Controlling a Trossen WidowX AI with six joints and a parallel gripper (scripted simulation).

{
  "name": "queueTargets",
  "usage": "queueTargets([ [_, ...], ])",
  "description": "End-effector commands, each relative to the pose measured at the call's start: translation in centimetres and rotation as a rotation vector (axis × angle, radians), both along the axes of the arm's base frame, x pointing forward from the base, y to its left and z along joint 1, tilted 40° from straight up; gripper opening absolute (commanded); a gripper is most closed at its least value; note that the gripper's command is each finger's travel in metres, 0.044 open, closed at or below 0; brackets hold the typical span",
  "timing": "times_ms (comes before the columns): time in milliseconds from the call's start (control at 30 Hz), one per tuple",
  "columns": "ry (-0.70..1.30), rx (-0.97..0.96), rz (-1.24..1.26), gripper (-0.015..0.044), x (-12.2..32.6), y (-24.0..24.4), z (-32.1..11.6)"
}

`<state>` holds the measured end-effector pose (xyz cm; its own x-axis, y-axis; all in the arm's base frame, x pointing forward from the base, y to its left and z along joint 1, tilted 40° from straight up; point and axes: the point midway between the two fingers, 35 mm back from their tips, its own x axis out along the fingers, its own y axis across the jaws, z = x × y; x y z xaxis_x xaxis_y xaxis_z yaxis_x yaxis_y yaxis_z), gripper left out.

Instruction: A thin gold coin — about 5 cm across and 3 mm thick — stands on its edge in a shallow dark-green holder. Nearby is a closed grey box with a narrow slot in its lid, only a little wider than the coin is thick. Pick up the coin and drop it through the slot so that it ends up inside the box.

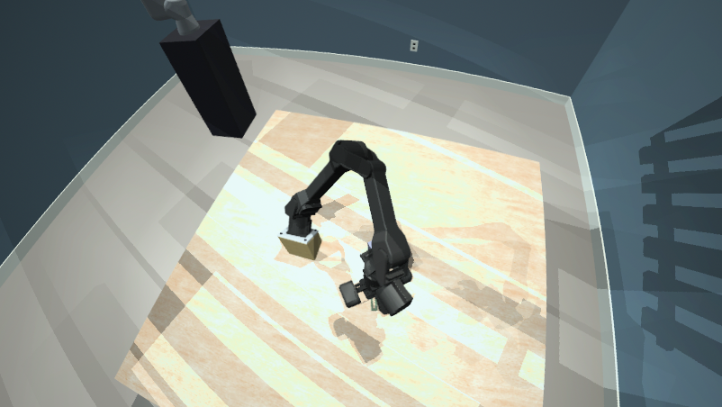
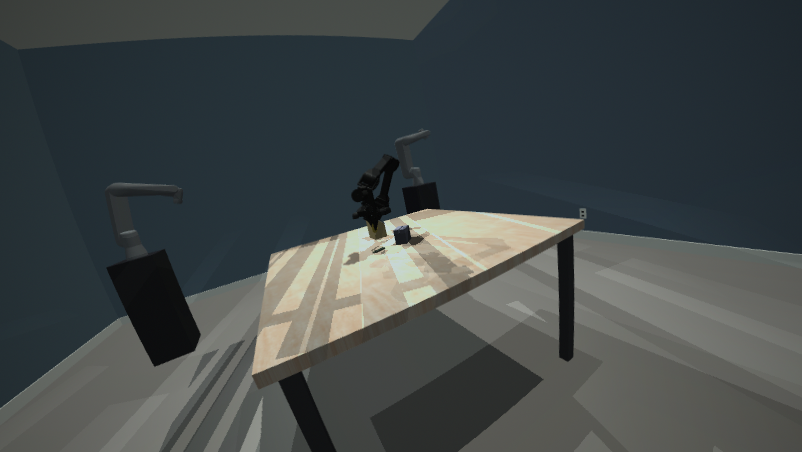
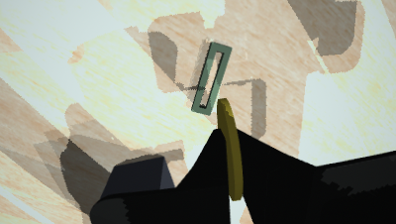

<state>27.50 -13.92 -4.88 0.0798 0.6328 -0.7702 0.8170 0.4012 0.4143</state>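
The gold coin (image 3: 234, 164) is pinched on edge between the two black fingertips in the wrist view. My gripper (image 3: 223, 136) (image 2: 375, 225) is shut on it and holds it above the table. The green holder (image 3: 218, 79) (image 1: 374, 309) (image 2: 378, 249) lies on the table with its slot empty, just beyond the coin's far end in the wrist view. The grey box (image 2: 401, 234) (image 3: 139, 175) stands on the table to the right of the holder in the exterior view and at the lower left in the wrist view. Its slot does not show. In the top view the arm hides the fingertips and most of the box.
The arm's tan base block (image 1: 299, 248) stands on the wooden table (image 1: 227, 354) (image 2: 314, 336), left of the gripper in the top view. Striped light and dark arm shadows cross the table. Grey arms on black pedestals (image 2: 154, 308) (image 1: 210, 80) stand off the table.
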Motion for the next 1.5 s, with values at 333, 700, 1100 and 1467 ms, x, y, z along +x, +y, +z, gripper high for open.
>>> queueTargets([
  [333,-0.066,-0.014,0.081,0.0000,0.3,0.6,0.9],
  [700,-0.065,-0.016,0.079,0.0000,0.6,2.8,2.9],
  [1100,-0.064,-0.019,0.089,0.0000,0.5,5.1,5.0],
  [1467,-0.064,-0.016,0.087,0.0000,0.4,7.3,6.7],
])
